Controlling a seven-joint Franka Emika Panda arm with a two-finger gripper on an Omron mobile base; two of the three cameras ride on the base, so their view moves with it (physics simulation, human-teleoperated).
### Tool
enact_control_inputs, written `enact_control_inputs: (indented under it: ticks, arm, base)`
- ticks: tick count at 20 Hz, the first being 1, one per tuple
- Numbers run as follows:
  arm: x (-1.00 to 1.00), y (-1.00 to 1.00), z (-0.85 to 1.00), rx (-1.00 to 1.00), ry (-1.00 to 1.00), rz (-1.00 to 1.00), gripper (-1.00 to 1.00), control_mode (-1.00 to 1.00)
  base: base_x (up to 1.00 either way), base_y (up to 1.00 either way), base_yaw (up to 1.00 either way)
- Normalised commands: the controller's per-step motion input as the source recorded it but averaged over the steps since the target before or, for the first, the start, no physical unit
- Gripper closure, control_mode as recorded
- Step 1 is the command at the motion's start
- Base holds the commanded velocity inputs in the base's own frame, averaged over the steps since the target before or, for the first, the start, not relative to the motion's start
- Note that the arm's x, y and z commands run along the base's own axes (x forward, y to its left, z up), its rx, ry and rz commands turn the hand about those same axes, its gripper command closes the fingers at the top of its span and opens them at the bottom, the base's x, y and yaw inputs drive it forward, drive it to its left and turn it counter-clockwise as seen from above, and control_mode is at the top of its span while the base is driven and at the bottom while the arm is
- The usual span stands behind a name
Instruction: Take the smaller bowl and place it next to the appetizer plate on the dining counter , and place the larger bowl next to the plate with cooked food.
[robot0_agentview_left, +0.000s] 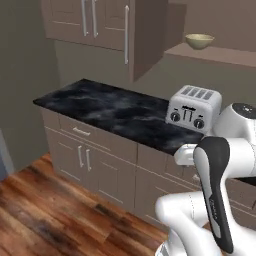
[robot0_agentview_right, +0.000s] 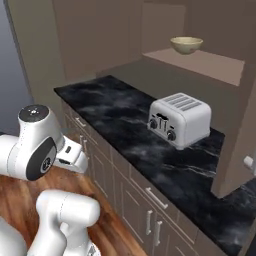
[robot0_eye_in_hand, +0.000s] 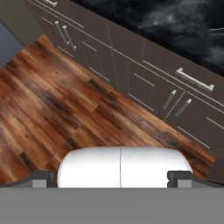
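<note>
The smaller bowl (robot0_agentview_left: 199, 41), pale cream-yellow and glossy, sits upright on a brown open shelf (robot0_agentview_left: 215, 54) high on the wall, just beside the corner of the upper cabinets (robot0_agentview_left: 107, 25) with their long silver handles; in the right base view the same bowl (robot0_agentview_right: 186, 45) stands near the back of that shelf (robot0_agentview_right: 205, 62), well above the table. Below it runs the wall table (robot0_agentview_left: 110, 110), a black top with pale veining, carrying a silver four-slot toaster (robot0_agentview_left: 194, 107) with dark knobs on its front face. The toaster (robot0_agentview_right: 180, 120) stands near the middle of the table's (robot0_agentview_right: 115, 107) depth, well apart from the bowl and lower than it. Under the top are taupe base cabinets (robot0_agentview_left: 85, 155) with drawer and door handles, and a reddish-brown wooden plank floor (robot0_agentview_left: 45, 215) spreads in front of them. The white arm (robot0_agentview_left: 220, 175) is folded low in front of the cabinets, its dark-jointed links bulking in the foreground of both base views, nowhere near the shelf. The hand camera looks down at the floor (robot0_eye_in_hand: 57, 113) and the cabinet fronts (robot0_eye_in_hand: 144, 83), with an edge of the black table (robot0_eye_in_hand: 183, 26) at the top. The gripper (robot0_eye_in_hand: 112, 179) shows its two dark fingertips (robot0_eye_in_hand: 179, 177) set far apart at the lower edge: the jaws stand wide, with nothing between them.
</note>
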Motion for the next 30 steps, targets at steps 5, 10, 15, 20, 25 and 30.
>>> enact_control_inputs:
  ticks: [5,10,15,20,25,30]
  arm:
    - [0.0,0.0,0.0,0.0,0.0,0.0,-1.0,1.0]
    - [0.0,0.0,0.0,0.0,0.0,0.0,-1.0,1.0]
    - [0.0,0.0,0.0,0.0,0.0,0.0,-1.0,1.0]
    - [0.0,0.0,0.0,0.0,0.0,0.0,-1.0,1.0]
    - [0.0,0.0,0.0,0.0,0.0,0.0,-1.0,1.0]
    - [0.0,0.0,0.0,0.0,0.0,0.0,-1.0,1.0]
  base:
    - [0.69,0.34,-0.49]
    - [0.36,0.18,-0.47]
    - [0.5,0.02,-0.3]
    - [0.68,0.0,-0.15]
    - [0.26,0.24,-0.27]
    - [0.29,0.47,-0.32]
